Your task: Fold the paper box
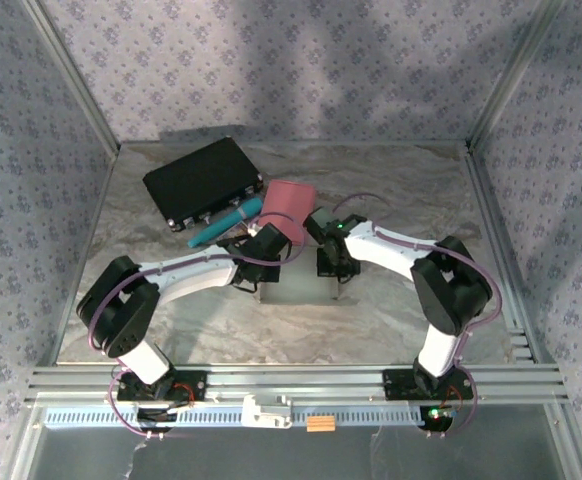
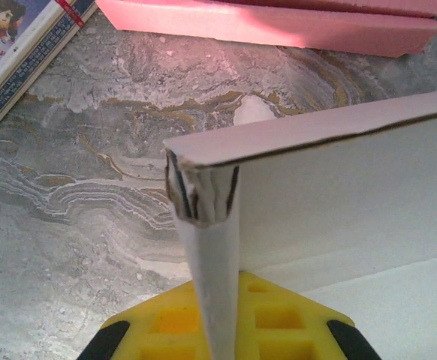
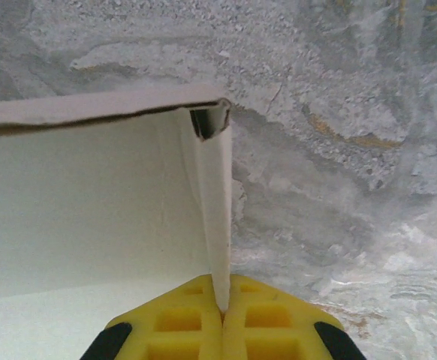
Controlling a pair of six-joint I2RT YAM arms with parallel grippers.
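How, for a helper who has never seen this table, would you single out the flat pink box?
On the marbled grey table, find the black rectangular case at the far left. Right of it, past the slanted teal tube, lies the flat pink box. It alone is pink; its neighbours are black and teal.

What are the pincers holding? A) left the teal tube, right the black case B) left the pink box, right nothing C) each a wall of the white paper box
C: wrist views show left pincer and right pincer each shut on an upright wall of the paper box.
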